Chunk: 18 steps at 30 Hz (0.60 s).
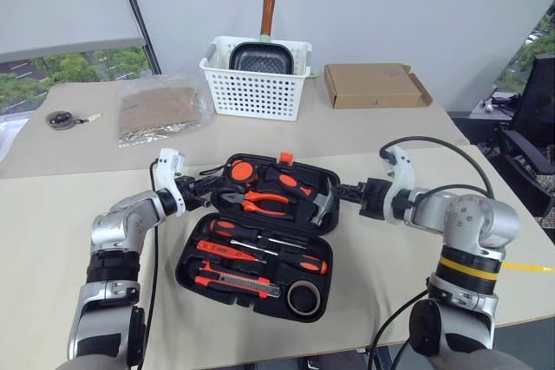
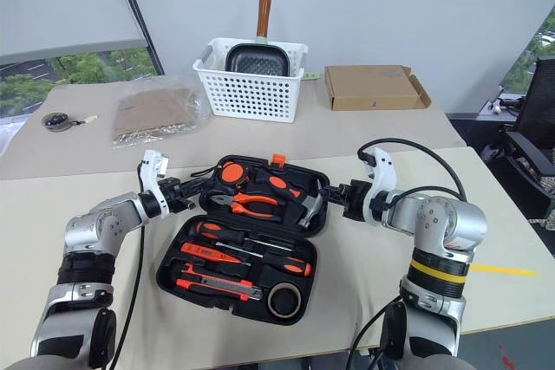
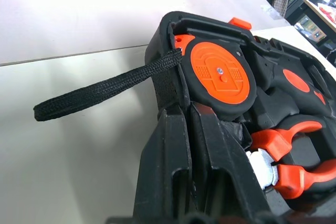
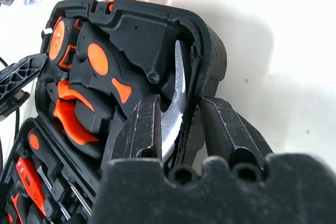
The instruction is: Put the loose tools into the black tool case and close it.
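The black tool case (image 1: 260, 240) lies open on the table (image 1: 52, 240), its near half full: screwdrivers (image 1: 260, 250), knife (image 1: 236, 282) and tape roll (image 1: 303, 297). Behind it the lid (image 1: 276, 192) tilts up, long side running left to right between both hands. The left gripper (image 1: 206, 186) is pinched tight on the lid's left edge. The right gripper (image 1: 336, 191) has its fingers around the lid's right edge.

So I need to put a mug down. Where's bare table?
Bare table left of the case and right of it, toward the cardboard box. Crowded behind: basket, foil bag.
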{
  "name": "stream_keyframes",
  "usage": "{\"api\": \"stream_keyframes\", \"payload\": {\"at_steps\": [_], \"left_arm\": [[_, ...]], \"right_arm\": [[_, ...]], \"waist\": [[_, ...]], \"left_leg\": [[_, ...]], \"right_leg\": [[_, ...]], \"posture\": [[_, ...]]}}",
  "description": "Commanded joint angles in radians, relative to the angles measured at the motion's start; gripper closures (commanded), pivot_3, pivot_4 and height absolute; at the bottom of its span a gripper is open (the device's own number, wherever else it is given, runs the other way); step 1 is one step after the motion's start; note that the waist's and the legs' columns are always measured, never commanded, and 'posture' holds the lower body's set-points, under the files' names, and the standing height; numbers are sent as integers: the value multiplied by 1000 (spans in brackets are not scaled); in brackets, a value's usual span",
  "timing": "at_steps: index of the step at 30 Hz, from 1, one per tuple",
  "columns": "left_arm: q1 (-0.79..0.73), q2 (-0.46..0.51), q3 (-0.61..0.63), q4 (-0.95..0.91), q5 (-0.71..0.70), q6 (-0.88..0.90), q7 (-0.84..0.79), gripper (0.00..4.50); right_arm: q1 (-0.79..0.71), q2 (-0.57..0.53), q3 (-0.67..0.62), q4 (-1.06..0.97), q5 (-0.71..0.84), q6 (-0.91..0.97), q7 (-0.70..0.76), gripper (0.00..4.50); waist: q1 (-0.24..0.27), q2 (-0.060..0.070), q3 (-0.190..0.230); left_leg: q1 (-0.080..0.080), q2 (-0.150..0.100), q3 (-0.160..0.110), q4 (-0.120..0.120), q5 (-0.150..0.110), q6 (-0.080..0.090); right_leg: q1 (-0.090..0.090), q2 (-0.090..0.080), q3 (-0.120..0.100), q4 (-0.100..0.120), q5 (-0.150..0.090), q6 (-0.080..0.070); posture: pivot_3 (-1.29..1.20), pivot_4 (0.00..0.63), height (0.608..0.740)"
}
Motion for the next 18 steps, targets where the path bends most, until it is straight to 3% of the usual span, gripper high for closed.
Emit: {"api": "stream_keyframes", "payload": {"at_steps": [1,6,18], "left_arm": [[22,-23,-53,11,-1,38,-16,4500],[24,-24,-56,14,2,36,-17,4500],[26,-29,-53,20,3,29,-14,4500]], "right_arm": [[-24,8,-20,-72,72,8,33,3108],[-35,3,-37,-60,65,-4,23,1781],[-89,-70,-163,-2,125,12,45,1781]], "waist": [[0,0,0],[1,0,0],[6,0,0]], "left_leg": [[0,0,0,0,0,0],[0,0,0,0,0,0],[-1,-1,0,0,-1,1]], "right_leg": [[0,0,0,0,0,0],[0,0,0,0,0,0],[0,0,0,-2,0,0]], "posture": [[0,150,700],[0,150,700],[0,150,700]]}}
